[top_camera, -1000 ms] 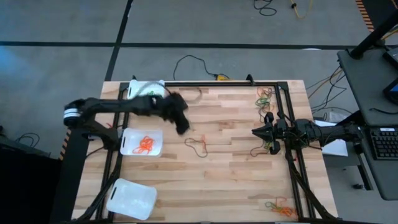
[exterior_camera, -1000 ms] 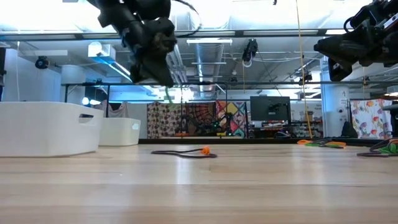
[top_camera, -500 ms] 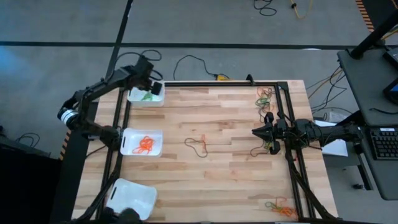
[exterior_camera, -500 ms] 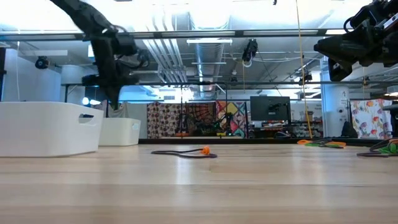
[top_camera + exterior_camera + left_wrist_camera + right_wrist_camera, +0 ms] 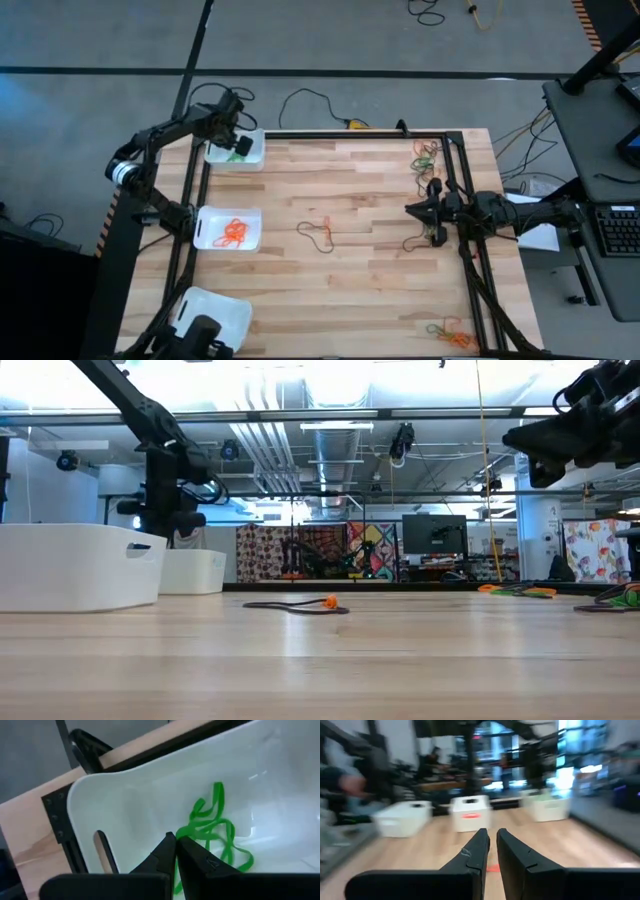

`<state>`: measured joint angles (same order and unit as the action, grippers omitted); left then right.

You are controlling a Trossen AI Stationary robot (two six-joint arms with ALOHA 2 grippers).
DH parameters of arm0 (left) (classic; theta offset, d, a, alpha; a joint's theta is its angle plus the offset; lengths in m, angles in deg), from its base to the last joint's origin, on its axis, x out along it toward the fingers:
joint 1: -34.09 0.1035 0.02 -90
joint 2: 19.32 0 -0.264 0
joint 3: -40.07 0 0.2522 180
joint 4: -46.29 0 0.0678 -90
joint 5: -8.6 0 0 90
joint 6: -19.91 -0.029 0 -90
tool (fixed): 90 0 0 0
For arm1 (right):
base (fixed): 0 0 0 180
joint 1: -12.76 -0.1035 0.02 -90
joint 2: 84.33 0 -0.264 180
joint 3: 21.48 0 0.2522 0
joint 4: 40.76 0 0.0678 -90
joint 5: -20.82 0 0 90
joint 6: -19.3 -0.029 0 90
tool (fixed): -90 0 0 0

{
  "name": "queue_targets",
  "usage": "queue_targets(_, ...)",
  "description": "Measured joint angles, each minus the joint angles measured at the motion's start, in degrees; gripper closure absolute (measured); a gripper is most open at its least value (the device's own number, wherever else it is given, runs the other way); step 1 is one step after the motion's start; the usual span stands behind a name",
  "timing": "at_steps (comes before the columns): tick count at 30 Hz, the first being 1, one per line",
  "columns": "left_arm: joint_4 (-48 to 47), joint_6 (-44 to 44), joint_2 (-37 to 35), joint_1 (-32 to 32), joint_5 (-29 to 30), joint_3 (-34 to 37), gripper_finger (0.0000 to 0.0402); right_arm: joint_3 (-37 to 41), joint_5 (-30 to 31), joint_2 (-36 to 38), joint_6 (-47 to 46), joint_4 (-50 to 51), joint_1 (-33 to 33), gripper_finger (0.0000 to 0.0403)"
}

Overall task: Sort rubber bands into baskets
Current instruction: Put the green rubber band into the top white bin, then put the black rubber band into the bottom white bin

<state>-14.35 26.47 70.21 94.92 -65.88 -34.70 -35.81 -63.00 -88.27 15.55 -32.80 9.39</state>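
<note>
Three white baskets stand along the table's left side. The far one (image 5: 236, 150) holds green rubber bands (image 5: 215, 830), the middle one (image 5: 228, 228) holds orange bands (image 5: 233, 232), and the near one (image 5: 212, 318) looks empty. My left gripper (image 5: 232, 135) hangs over the far basket and shows in the left wrist view (image 5: 173, 840) shut on a green strand. My right gripper (image 5: 410, 211) waits shut above the table's right side, holding nothing. A black and an orange band (image 5: 318, 232) lie at the table's centre. My left gripper pinches a green rubber band between its two fingertips; a thin green strand (image 5: 175, 865) shows in the slit between them. The fingers slant down into the far basket. The band's loops (image 5: 220, 827) lie on the basket's floor beyond the tips.
More bands lie at the far right (image 5: 427, 155), below my right gripper (image 5: 425, 238) and at the near right corner (image 5: 448, 332). A black frame rail (image 5: 460, 200) runs along the table's right side. In the low view the baskets (image 5: 75, 565) stand at the left.
My left gripper has swung from near the table's centre toward the far left corner, with a green band hanging below it. It has come down over the far basket, where the band's loops now lie on the floor.
</note>
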Motion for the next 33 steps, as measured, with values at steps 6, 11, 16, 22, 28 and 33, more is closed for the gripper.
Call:
queue_targets(6, -1.7, 1.1, 0.9, 0.0, 0.0, 0.0, 0.0375, 0.0, 11.9, 0.0, 6.7, 0.0, 0.0, 0.0369)
queue_targets(11, -2.8, 2.1, 1.8, 0.0, 0.0, -1.6, 0.0323, 0.0, 14.7, 0.0, 8.3, 0.0, 0.0, 0.0369)
queue_targets(16, -7.8, 0.6, 3.1, 0.1, -0.5, -7.3, 0.0260, 0.0, 14.8, 0.0, 8.4, 0.0, 0.0, 0.0369)
queue_targets(22, -13.1, -2.9, -0.1, -4.9, -20.0, -16.0, 0.0209, 0.0, 14.9, 0.0, 6.8, -0.2, 0.0, 0.0369)
queue_targets(28, -10.8, -3.2, -3.9, -20.2, -23.8, -18.9, 0.0203, 0.0, 17.6, 0.0, -0.9, -0.5, 0.0, 0.0369)
queue_targets(33, -4.0, -0.5, -3.4, -35.5, -23.6, -16.8, 0.0206, 0.0, 19.6, 0.0, -6.0, -2.9, 0.0, 0.0369)
